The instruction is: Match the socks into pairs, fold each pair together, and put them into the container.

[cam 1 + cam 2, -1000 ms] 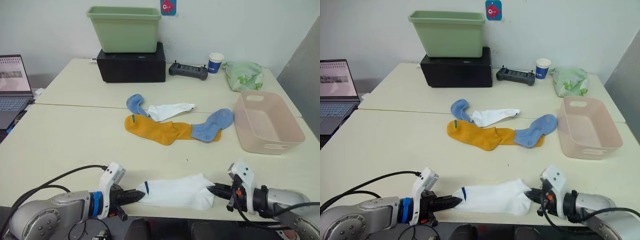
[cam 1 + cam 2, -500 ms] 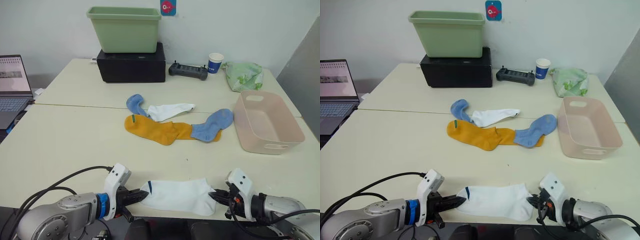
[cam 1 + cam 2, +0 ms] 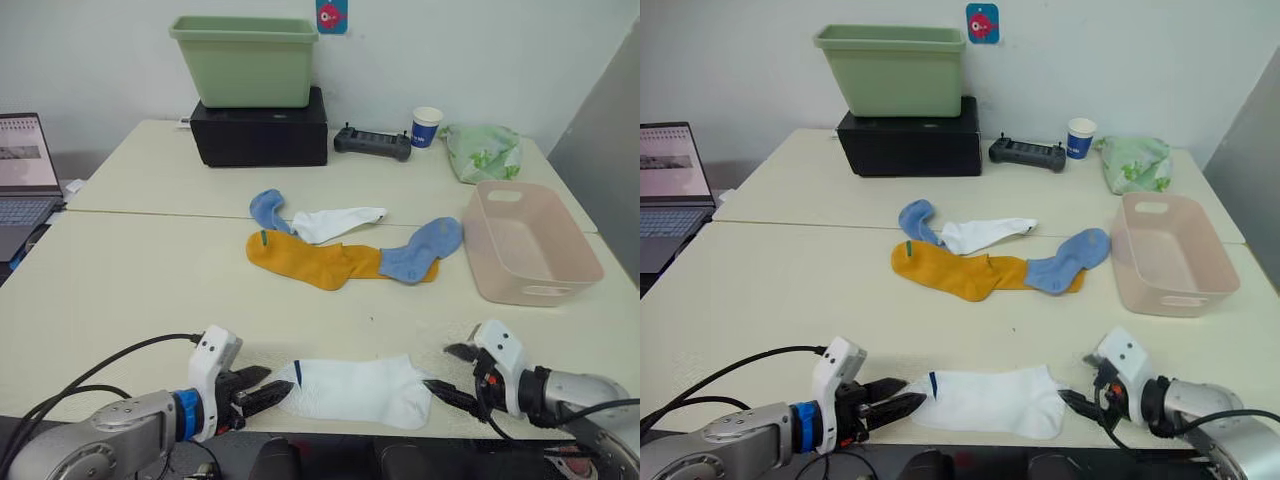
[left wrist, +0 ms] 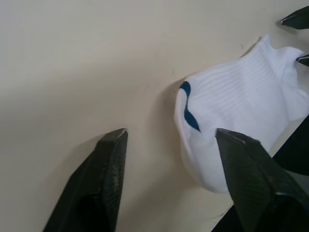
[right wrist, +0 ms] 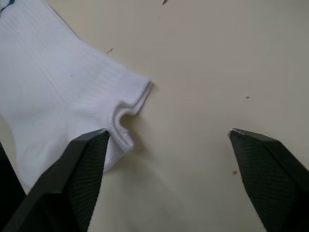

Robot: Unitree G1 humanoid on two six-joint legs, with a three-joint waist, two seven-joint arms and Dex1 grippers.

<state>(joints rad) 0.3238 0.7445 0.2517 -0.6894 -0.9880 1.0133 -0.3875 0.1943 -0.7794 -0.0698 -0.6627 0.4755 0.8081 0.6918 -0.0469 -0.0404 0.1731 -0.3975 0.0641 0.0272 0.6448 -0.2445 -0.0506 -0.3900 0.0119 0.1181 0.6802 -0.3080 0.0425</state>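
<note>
**Both grippers spread at the ends of a white sock**

A soft white ankle sock with a small blue mark (image 3: 352, 388) is lying flat at the near edge of the cream table (image 3: 150, 280). The left gripper (image 3: 262, 389) is sitting at its marked end, fingers spread and holding nothing. The right gripper (image 3: 453, 374) is at the other end, also spread wide. Farther back, mustard-yellow (image 3: 310, 261), light blue (image 3: 424, 248) and white (image 3: 340, 220) socks are lying clustered, just beside the pale pink shallow plastic basket (image 3: 568, 285).
</note>
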